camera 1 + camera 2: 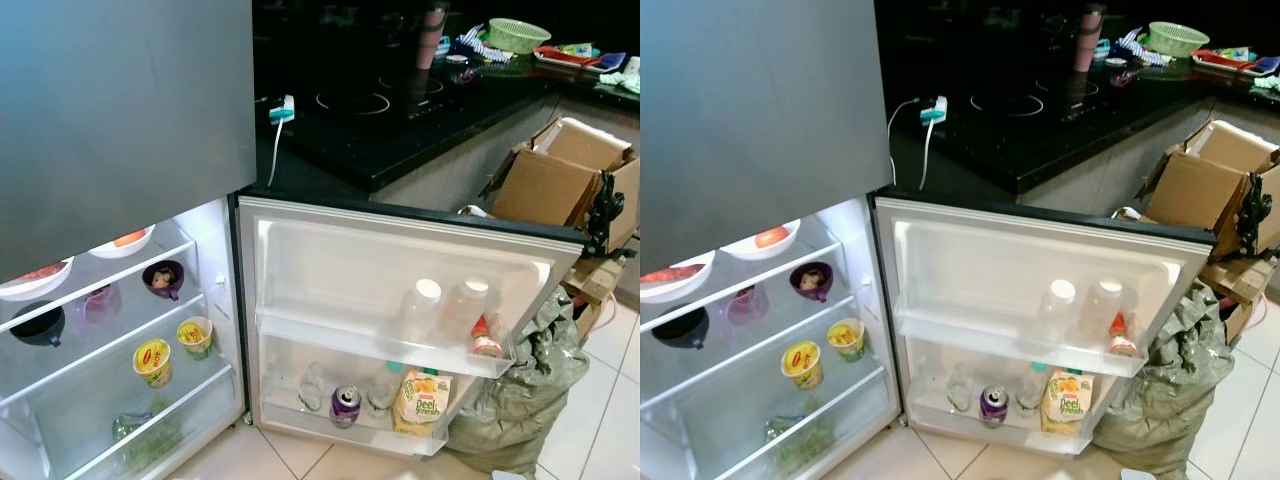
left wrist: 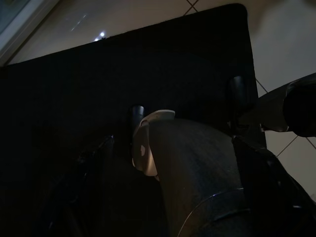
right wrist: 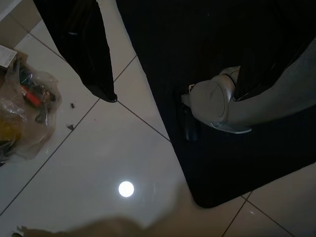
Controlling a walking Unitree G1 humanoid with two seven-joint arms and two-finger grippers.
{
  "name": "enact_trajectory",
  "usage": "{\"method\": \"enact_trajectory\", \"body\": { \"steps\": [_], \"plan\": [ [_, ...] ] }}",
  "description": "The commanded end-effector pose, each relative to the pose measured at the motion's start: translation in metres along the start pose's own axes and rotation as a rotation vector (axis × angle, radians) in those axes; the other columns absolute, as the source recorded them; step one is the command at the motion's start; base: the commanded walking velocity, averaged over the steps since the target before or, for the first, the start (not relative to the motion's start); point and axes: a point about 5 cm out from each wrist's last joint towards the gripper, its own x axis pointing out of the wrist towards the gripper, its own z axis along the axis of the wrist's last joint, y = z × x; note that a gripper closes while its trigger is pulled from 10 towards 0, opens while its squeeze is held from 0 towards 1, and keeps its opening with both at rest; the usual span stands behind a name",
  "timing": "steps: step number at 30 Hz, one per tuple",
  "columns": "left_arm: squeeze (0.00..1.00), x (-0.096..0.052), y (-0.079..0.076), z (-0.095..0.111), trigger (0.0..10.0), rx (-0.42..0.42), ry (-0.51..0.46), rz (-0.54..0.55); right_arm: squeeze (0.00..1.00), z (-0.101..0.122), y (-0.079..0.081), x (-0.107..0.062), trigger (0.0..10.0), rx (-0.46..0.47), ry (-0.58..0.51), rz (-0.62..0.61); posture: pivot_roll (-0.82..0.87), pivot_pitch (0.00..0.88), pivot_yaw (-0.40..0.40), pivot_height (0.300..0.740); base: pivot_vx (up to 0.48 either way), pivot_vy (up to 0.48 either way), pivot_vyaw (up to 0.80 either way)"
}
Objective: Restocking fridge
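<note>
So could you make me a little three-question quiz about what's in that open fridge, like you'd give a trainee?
1. True or false: the juice carton stands on the door's lower shelf.
2. Multiple choice: what stands just left of that carton, apart from it? A) a purple can B) a green basket C) a cardboard box
3. Fill in: the two yellow cups stand inside the fridge on a glass ____.

Key
1. True; it stands upright on the bottom door shelf.
2. A, the purple can. The green basket is on the black counter; the cardboard box is beyond the door.
3. Shelf.
</note>
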Motion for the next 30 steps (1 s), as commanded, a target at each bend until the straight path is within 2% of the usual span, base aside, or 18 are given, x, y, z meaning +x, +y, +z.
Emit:
{"method": "enact_trajectory", "body": {
  "steps": [1,30],
  "plan": [
    [0.00,-0.0005,-0.0060,-0.0113,10.0,-0.007,0.043,-0.024,0.00,-0.0004,-0.0008,-0.0003,10.0,0.010,-0.004,-0.001,-0.03,0.000,-0.058,0.740,0.000,-0.465,0.00],
    [0.00,-0.0015,-0.0039,-0.0135,10.0,-0.013,0.055,-0.025,0.00,0.0008,-0.0007,-0.0004,10.0,0.006,-0.009,0.011,-0.03,0.000,-0.054,0.740,0.000,-0.462,0.00]
  ]
}}
